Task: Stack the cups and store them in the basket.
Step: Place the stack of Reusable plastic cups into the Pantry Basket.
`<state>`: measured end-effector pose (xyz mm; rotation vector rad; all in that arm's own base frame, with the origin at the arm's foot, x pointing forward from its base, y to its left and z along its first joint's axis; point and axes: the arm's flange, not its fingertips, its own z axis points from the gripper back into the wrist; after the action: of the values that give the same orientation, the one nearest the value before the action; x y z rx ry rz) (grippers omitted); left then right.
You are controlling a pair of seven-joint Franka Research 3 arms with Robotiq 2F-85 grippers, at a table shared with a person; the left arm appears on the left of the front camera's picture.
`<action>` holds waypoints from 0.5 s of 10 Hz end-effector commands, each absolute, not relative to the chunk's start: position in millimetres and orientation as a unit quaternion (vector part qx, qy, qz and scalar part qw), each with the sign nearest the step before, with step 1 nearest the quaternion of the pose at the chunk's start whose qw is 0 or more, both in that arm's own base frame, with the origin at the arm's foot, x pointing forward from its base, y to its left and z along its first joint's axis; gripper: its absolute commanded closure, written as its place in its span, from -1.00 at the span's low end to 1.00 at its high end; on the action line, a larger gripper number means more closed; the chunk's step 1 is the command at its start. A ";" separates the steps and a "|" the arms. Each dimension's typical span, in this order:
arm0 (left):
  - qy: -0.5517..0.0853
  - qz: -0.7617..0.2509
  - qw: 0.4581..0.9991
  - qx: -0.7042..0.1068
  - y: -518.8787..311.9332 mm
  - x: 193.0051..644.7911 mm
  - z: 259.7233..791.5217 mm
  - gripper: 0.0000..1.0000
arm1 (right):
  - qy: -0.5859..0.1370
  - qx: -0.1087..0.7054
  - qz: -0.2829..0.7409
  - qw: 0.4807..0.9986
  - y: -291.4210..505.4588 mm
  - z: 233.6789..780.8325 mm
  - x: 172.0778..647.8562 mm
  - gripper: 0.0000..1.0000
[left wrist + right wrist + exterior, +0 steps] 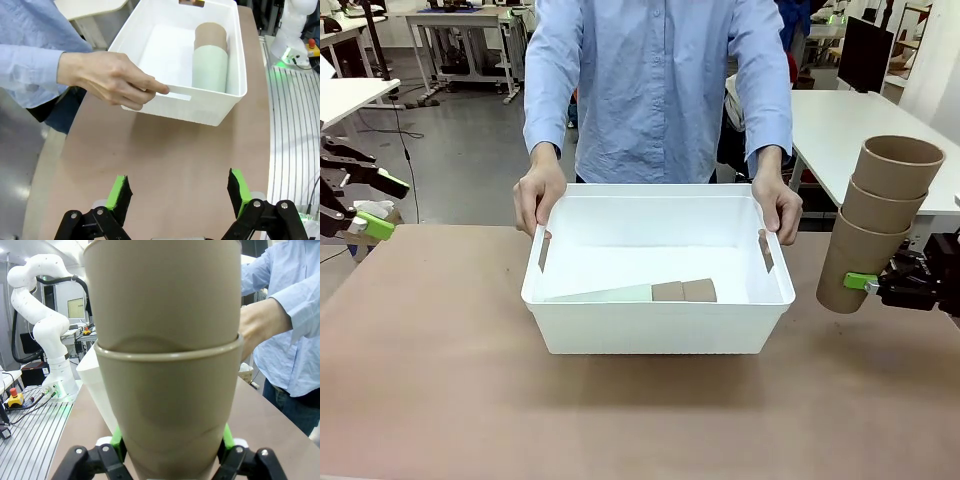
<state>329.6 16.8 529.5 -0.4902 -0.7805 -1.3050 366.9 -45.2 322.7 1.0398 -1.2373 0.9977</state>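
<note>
1. A large white rectangular plastic basket point(658, 330) with slot handles was held in the air above the middle of the brown worktop point(440, 400), toward its far edge.
2. A person in a light blue shirt at the far side gripped the basket's rim at both short ends, one hand point(538, 196) near the left slot and the other hand point(778, 208) near the right.
3. Inside the basket a nested stack lay on its side along the near wall: a pale mint-green tapered cup point(610, 293) with tan-brown cardboard-like cups point(685, 291) pushed into it.
4. The right pincer point(868, 283) was clamped on the lowest of three nested tan-brown cups point(876, 222), held clear of the worktop off the basket's right end, the stack leaning slightly with mouths up.
5. The right arm reached in low from the right edge, its fingers level and gripping the stack near its base.
6. The left pincer point(372, 204) hung open and empty above the worktop's left edge, pads spread wide in the left wrist view.
7. These cups looked light, thin-walled and easily dented; the nesting probably holds by friction only, so a grip low on the bottom cup seemed soundest, and a hard tilt might shed the upper ones.
</note>
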 end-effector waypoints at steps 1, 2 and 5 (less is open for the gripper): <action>-0.353 -0.581 0.699 -0.220 15.0 329.2 531.0 -1.00 | -0.531 0.442 0.432 0.579 -46.4 327.5 366.1 -0.69; -0.353 -0.581 0.699 -0.220 15.0 329.2 531.0 -1.00 | -0.531 0.442 0.432 0.579 -46.4 327.5 366.1 -0.69; -0.353 -0.581 0.699 -0.220 15.0 329.2 531.0 -1.00 | -0.531 0.442 0.432 0.579 -46.4 327.5 366.1 -0.69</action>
<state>329.6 16.8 529.5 -0.4901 -0.7805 -1.3049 366.9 -45.2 322.7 1.0398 -1.2373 0.9977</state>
